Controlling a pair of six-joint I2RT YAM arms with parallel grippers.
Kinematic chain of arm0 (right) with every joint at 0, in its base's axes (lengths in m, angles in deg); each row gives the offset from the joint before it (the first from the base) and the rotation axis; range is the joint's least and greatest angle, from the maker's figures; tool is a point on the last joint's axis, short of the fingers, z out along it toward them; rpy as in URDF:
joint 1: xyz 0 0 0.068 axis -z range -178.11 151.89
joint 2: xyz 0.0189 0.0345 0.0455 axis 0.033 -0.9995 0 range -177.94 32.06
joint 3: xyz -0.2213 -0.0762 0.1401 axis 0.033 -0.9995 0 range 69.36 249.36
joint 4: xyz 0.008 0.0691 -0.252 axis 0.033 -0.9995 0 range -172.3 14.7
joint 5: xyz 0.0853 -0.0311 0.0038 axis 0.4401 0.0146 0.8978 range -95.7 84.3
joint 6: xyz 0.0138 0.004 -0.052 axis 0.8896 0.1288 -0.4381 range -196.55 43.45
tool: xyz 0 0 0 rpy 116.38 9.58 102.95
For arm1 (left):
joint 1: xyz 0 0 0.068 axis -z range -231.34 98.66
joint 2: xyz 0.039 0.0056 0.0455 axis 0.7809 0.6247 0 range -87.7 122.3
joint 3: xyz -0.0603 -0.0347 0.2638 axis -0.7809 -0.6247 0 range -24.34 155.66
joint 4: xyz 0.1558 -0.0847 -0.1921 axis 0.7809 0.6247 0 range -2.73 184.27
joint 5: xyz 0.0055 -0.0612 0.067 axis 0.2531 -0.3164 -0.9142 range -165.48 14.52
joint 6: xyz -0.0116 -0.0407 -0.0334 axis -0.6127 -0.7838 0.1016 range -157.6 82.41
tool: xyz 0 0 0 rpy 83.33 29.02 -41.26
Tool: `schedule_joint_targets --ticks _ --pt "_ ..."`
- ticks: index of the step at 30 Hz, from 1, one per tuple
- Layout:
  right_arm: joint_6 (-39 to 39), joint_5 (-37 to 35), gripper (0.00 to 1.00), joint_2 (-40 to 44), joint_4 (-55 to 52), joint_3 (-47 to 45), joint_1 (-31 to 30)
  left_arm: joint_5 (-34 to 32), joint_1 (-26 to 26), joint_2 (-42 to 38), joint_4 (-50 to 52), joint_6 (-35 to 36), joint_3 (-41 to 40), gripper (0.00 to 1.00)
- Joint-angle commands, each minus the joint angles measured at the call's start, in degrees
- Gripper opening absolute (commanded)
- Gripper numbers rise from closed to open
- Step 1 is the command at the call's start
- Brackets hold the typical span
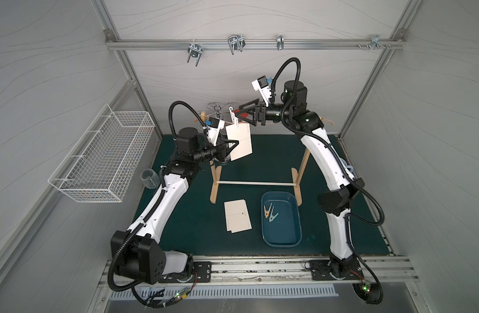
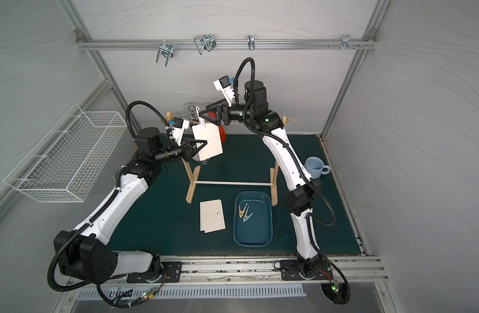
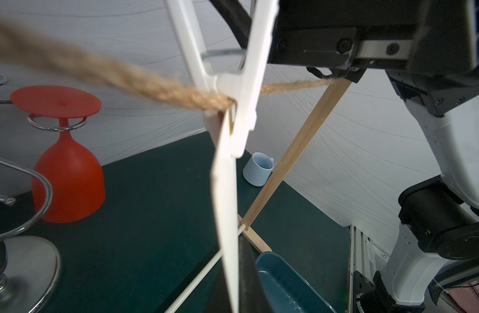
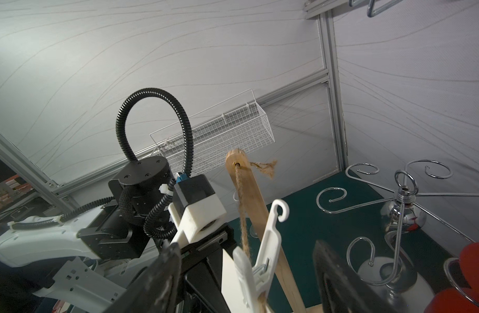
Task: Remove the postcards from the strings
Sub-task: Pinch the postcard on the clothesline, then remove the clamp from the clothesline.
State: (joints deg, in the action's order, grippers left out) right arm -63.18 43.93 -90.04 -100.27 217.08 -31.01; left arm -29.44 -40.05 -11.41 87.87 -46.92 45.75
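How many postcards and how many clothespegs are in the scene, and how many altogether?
Postcards: 3 (one hanging postcard on the twine, two stacked postcards on the mat)
Clothespegs: 3 (white clothespeg on the twine; tan clothespeg and pale green clothespeg in the blue tray)
Total: 6

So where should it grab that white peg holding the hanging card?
By the two splayed handles of the peg above the string, jaws closing from either side: it stands roughly upright, and squeezing those should open its mouth off the card.

Robot lab enclosure, aluminium frame (image 1: 260,43), white wall panels (image 1: 233,16), green mat (image 1: 195,216), mounting rail (image 1: 260,271)
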Motion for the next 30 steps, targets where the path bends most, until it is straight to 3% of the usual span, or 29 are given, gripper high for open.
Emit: schedule_joint_targets --ticks 1,20,30 --pt "-4.07 -0.21 0.78 -0.28 -2.78 0.02 -0.68 1.16 -0.18 -1.58 0.2 2.57 0.68 0.0" --pt "-8.22 5.77 0.78 -2.17 -5.7 0.25 -1.86 2.04 -0.48 -1.06 2.65 4.68 2.53 0.0" --pt "-8.19 8.93 0.69 -2.53 -5.18 0.29 -1.97 3.25 -0.52 -0.05 3.61 4.49 3.56 0.0"
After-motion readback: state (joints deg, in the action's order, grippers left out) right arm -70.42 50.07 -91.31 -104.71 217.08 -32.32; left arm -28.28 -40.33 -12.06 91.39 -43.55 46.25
